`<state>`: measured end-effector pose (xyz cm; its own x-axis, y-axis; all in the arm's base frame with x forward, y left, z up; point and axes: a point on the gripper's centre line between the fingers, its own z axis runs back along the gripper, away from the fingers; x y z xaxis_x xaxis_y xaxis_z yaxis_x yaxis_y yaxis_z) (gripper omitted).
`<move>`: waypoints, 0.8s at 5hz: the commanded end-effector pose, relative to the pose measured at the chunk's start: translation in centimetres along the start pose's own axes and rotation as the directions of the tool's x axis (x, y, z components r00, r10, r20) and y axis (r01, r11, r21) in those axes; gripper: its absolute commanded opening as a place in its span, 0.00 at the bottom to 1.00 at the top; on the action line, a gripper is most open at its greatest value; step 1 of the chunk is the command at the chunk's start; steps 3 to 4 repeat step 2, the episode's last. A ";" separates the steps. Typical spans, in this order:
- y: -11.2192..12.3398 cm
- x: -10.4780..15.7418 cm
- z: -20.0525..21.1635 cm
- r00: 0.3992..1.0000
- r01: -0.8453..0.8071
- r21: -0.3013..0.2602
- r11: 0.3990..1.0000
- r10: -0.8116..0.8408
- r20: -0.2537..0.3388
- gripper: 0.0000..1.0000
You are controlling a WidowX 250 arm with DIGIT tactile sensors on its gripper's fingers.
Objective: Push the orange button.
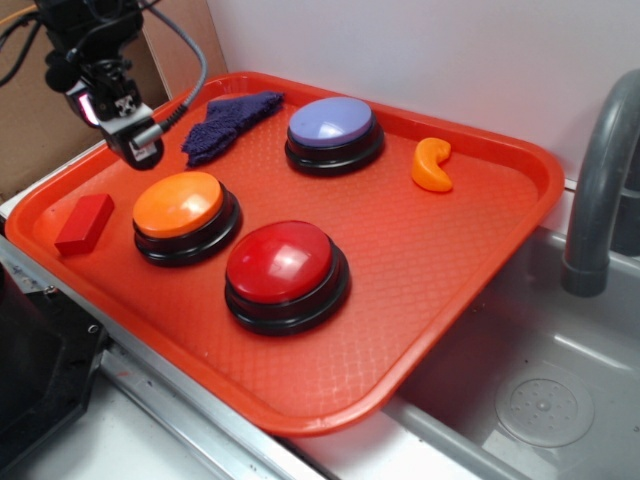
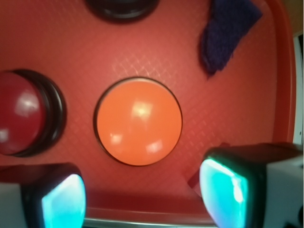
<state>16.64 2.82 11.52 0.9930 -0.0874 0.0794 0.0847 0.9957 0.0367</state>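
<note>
The orange button (image 1: pixel 180 205) (image 2: pixel 138 121), a glossy orange dome on a black base, stands on the left part of the red tray (image 1: pixel 420 300). My gripper (image 1: pixel 135 148) (image 2: pixel 142 197) hovers above the tray's back left, a little behind and left of the button, not touching it. In the wrist view the dome lies just ahead of the wide gap between my two fingers (image 2: pixel 225 187), which stand open with nothing between them.
A red-domed button (image 1: pixel 283 265) (image 2: pixel 19 114) sits beside the orange one, a purple-domed button (image 1: pixel 333 128) farther back. A dark blue cloth (image 1: pixel 225 122) (image 2: pixel 225 33), a small curved orange piece (image 1: pixel 432 165) and a red block (image 1: pixel 84 223) also lie on the tray. A sink and faucet (image 1: pixel 600 190) are at right.
</note>
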 end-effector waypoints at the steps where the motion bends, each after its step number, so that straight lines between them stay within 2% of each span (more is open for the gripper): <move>1: 0.4 0.3 2.5 0.998 -0.031 0.027 0.999 0.030 0.055 1.00; 2: 0.2 0.0 3.5 0.997 -0.030 0.050 0.998 0.026 0.073 1.00; 4: 0.2 0.0 3.5 0.997 -0.030 0.050 0.998 0.026 0.073 1.00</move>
